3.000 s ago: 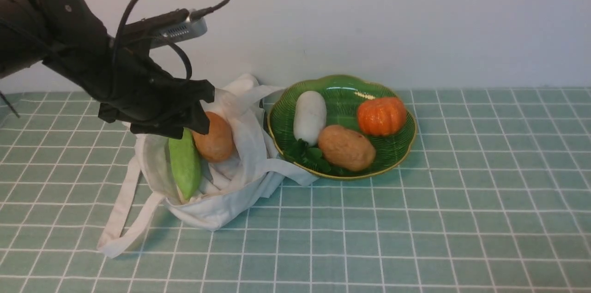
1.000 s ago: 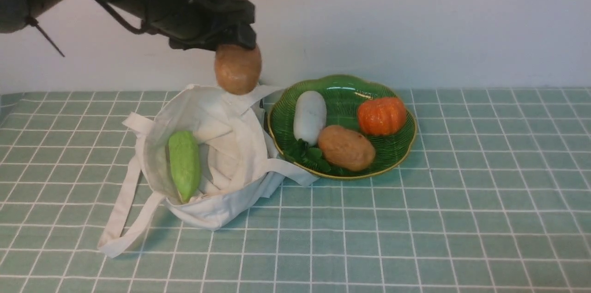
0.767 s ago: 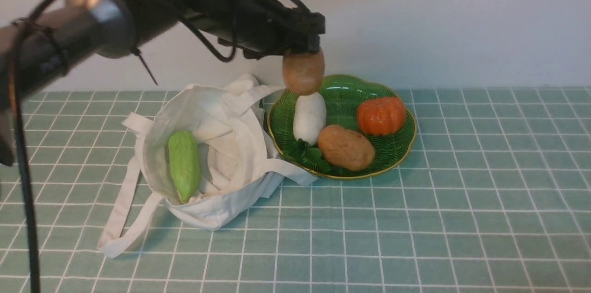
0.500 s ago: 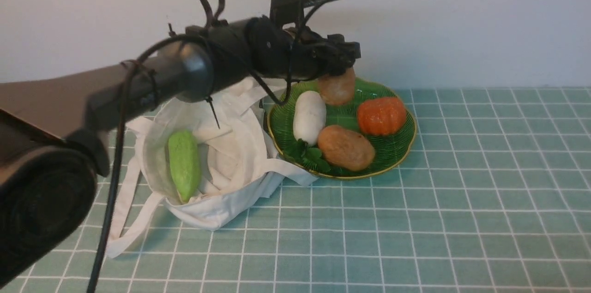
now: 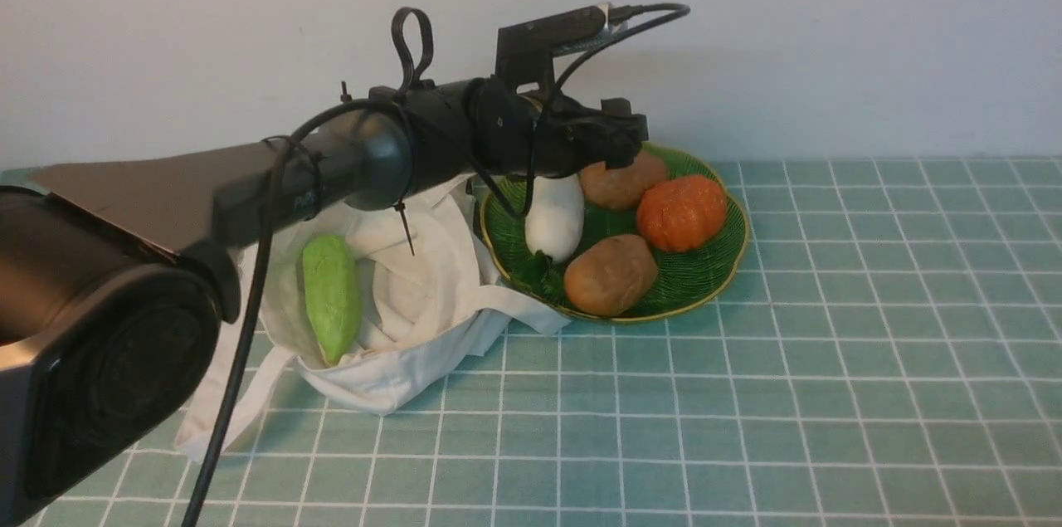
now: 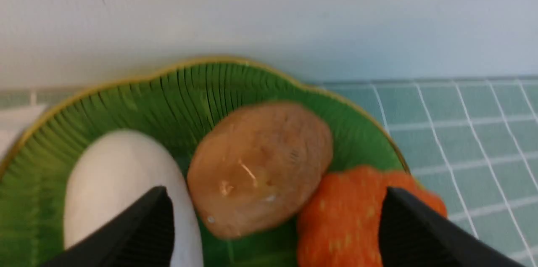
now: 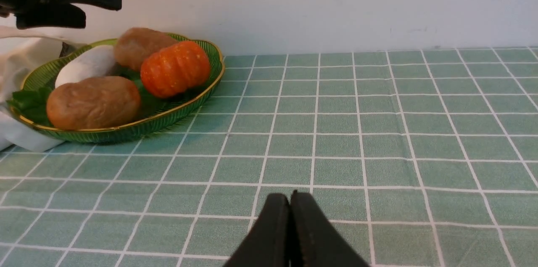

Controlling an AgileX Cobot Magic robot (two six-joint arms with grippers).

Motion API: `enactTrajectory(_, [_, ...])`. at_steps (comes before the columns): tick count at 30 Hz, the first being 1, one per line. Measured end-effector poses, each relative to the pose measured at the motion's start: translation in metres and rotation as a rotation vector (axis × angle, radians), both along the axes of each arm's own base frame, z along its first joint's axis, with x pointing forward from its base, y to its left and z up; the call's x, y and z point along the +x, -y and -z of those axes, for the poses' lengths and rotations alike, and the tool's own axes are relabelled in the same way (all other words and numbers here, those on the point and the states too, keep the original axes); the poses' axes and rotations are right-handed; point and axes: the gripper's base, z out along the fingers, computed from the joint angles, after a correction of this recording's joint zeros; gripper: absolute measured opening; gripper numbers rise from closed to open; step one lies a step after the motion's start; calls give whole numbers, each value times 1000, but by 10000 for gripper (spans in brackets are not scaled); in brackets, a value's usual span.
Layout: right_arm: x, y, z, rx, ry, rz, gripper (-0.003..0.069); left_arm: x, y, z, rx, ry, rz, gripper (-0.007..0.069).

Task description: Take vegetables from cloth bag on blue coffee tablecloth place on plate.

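Note:
My left gripper (image 5: 632,143) hovers open over the back of the dark green plate (image 5: 730,261). Its black fingers (image 6: 147,225) stand wide apart. A brown potato (image 5: 622,181) lies loose between and beyond them, against the orange pumpkin (image 5: 682,212) and the white radish (image 5: 554,216). Another potato (image 5: 610,274) rests at the plate's front. The light green gourd (image 5: 330,307) lies in the off-white cloth bag (image 5: 415,319) on the tablecloth (image 5: 747,394). My right gripper (image 7: 290,194) is shut and empty, low over the cloth to the plate's right.
My left arm (image 5: 332,170) stretches from the lower left across the bag's top to the plate. The bag's strap handles (image 5: 207,419) trail toward the front. A white wall (image 5: 830,37) rises right behind the plate.
My left gripper carried the potato from above the bag to the plate, lowered and opened. The potato now lies at the plate's back. The pumpkin and front potato shifted slightly.

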Motion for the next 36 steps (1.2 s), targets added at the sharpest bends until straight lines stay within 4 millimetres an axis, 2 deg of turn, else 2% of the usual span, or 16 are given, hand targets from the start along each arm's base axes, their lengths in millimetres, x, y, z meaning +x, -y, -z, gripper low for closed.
enactTrajectory(5, [0, 0, 0, 0, 0, 0, -15, -17, -11, -22, 71, -137, 108, 486])
enactTrajectory(6, [0, 0, 0, 0, 0, 0, -15, -24, -21, -36, 109, -173, 147, 393])
enactTrajectory(7, [0, 0, 0, 0, 0, 0, -15, -26, -22, -37, 120, -187, 157, 380])
enactTrajectory(9, [0, 0, 0, 0, 0, 0, -15, -40, -38, -60, 185, -234, 220, 199])
enactTrajectory(10, [0, 0, 0, 0, 0, 0, -15, -40, -39, -63, 187, -227, 220, 184])
enactTrajectory(11, [0, 0, 0, 0, 0, 0, -15, -50, -47, -77, 234, -240, 261, 81])
enactTrajectory(14, [0, 0, 0, 0, 0, 0, -15, -71, -61, -114, 308, -206, 310, 11])
enactTrajectory(16, [0, 0, 0, 0, 0, 0, -15, -87, -71, -141, 356, -159, 315, -3])
enactTrajectory(19, [0, 0, 0, 0, 0, 0, -15, -106, -84, -167, 410, -132, 312, -5])
enactTrajectory(20, [0, 0, 0, 0, 0, 0, -15, -120, -91, -182, 430, -126, 311, -5])
enactTrajectory(25, [0, 0, 0, 0, 0, 0, -15, -157, -108, -208, 447, -114, 322, -5])
enactTrajectory(27, [0, 0, 0, 0, 0, 0, -15, -179, -116, -216, 431, -95, 332, -5])
enactTrajectory(28, [0, 0, 0, 0, 0, 0, -15, -201, -124, -221, 407, -64, 333, -5])
enactTrajectory(31, [0, 0, 0, 0, 0, 0, -15, -235, -136, -214, 342, -11, 325, -5])
enactTrajectory(33, [0, 0, 0, 0, 0, 0, -15, -248, -140, -210, 311, 14, 320, -5])
enactTrajectory(36, [0, 0, 0, 0, 0, 0, -15, -287, -153, -181, 207, 119, 284, -5])
